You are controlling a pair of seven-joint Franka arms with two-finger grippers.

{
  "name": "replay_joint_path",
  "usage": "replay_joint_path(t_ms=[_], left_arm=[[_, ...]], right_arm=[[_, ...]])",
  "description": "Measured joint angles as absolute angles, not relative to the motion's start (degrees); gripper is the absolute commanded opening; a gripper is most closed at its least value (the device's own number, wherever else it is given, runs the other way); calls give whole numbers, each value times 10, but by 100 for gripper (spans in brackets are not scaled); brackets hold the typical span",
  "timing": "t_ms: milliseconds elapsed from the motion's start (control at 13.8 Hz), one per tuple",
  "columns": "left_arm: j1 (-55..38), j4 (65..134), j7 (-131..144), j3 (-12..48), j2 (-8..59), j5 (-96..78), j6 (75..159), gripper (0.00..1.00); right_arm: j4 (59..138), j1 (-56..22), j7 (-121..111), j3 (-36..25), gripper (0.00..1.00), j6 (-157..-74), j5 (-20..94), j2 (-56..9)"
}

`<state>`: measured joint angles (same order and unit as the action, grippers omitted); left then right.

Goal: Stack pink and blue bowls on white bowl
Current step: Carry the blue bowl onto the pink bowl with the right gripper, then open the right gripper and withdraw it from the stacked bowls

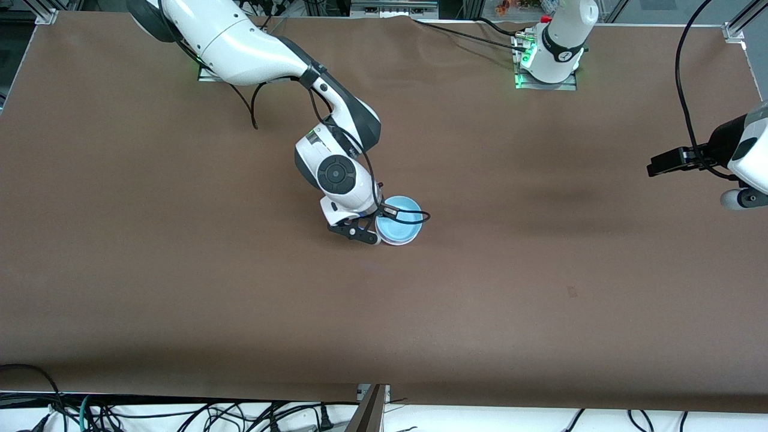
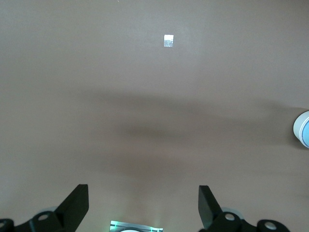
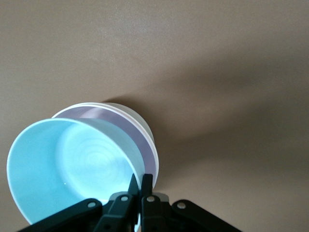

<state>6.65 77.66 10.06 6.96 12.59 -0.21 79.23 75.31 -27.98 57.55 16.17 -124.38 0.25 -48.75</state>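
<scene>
Front view: the right gripper point(image 1: 379, 225) is at mid-table, its jaws clamped on the rim of the blue bowl point(image 1: 401, 219). A black cable loops over the bowl's rim. The brown table point(image 1: 540, 288) lies bare all round the stack. The left gripper point(image 1: 739, 198) waits high over the left arm's end of the table, partly cut by the picture's edge. Wires run along the table's edge nearest the camera.

Left wrist view: the left gripper point(image 2: 144, 205) has its jaws spread wide, nothing between them. Under them is bare brown cloth with a soft shadow band and one small pale tag point(image 2: 168, 41). The bowl stack point(image 2: 302, 128) just shows at the picture's edge, well apart from the jaws.

Right wrist view: the right gripper point(image 3: 140, 186) has its fingers point(image 3: 132, 184) pinched on the blue bowl's point(image 3: 72, 164) wall. The bowl sits tilted in the pink bowl point(image 3: 130, 130), which nests in the white bowl point(image 3: 137, 118). Open cloth surrounds the stack.
</scene>
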Motion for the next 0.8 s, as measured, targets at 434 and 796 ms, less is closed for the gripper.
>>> replay_joint_path(t_ms=[434, 796], left_arm=[[66, 776, 100, 70, 126, -2, 792, 100], [66, 776, 100, 70, 126, -2, 792, 100]], right_arm=[[745, -266, 577, 160, 100, -1235, 3, -474], [738, -239, 565, 123, 100, -1177, 0, -404]])
